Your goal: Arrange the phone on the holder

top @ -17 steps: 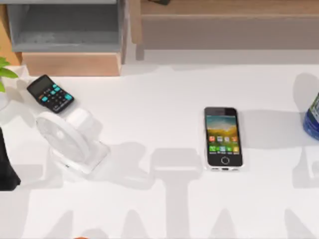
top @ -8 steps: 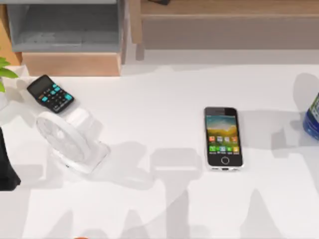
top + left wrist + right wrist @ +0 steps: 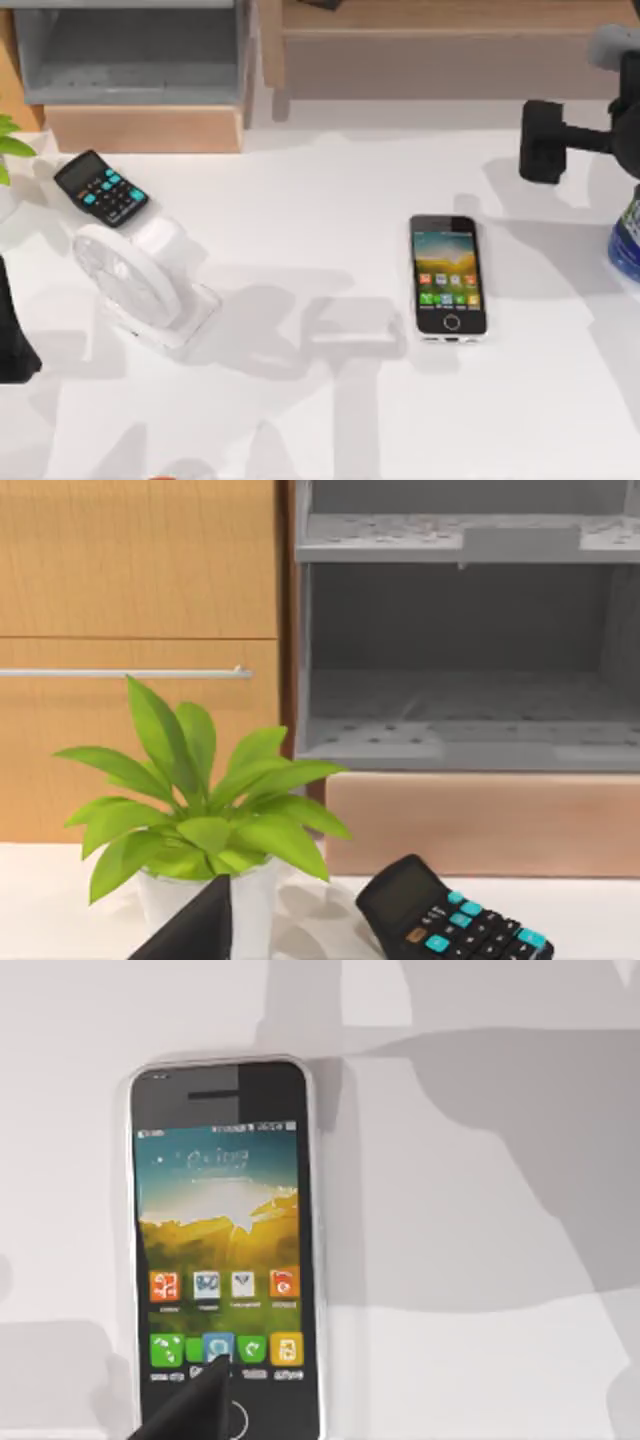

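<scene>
Reaching for the phone, grasp not yet begun.

At left of the counter [image 3: 330, 180] the white fan stands; the phone [image 3: 448, 275] lies flat right of centre; the right gripper [image 3: 545, 140] hovers upper right, its opening I cannot tell. Next: descend and clasp the phone's edges.

Right arm [image 3: 560, 140] entered at table's upper right.

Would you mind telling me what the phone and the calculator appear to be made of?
The phone seems to have a glossy glass face, judging by its smooth black front and lit screen, with a white-silver rim that could be metal or plastic. The calculator looks like matte black plastic with teal keys, possibly rubber or plastic; the look leaves that open.
</scene>
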